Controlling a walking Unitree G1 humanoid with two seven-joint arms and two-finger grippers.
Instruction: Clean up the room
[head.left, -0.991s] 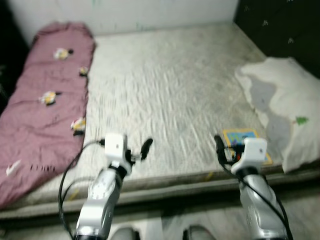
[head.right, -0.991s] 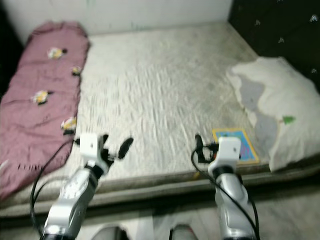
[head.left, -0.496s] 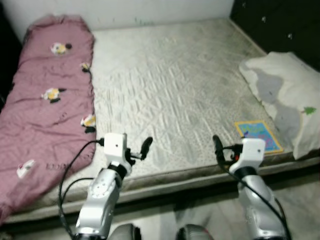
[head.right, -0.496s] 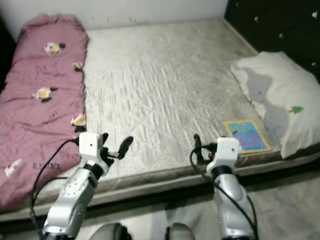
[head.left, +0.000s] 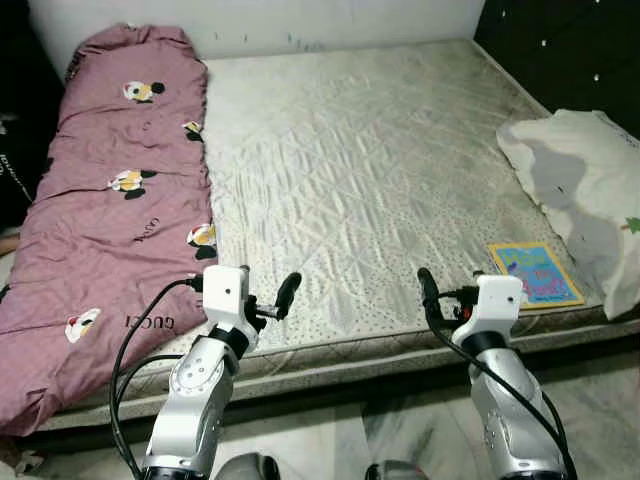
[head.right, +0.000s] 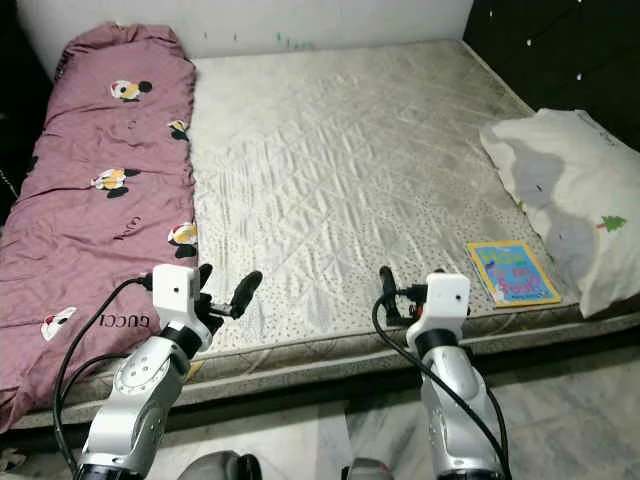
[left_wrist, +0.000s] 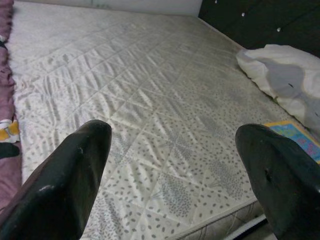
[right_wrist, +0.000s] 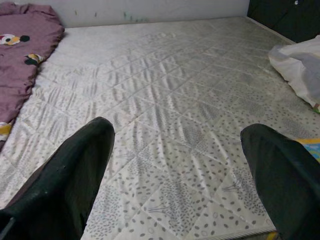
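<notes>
A bare quilted mattress (head.left: 350, 150) lies before me. A mauve blanket (head.left: 110, 200) with cartoon prints runs along its left side. A white pillow (head.left: 580, 180) rests at the right edge, and a colourful book (head.left: 535, 272) lies flat on the near right corner. My left gripper (left_wrist: 172, 132) hovers open over the near edge, right of the blanket. My right gripper (right_wrist: 177, 130) hovers open over the same edge, a little left of the book. Neither holds anything.
A black padded headboard (head.left: 570, 50) stands behind the pillow. A white wall (head.left: 300, 15) closes the far side. Dark clutter (head.left: 20, 150) sits left of the blanket. Pale tiled floor (head.left: 400, 440) runs along the mattress's near edge under my arms.
The camera has moved and the picture has sharpened: blanket, book and pillow sit further right in view. Both arms hold the same pose, fingers apart as before.
</notes>
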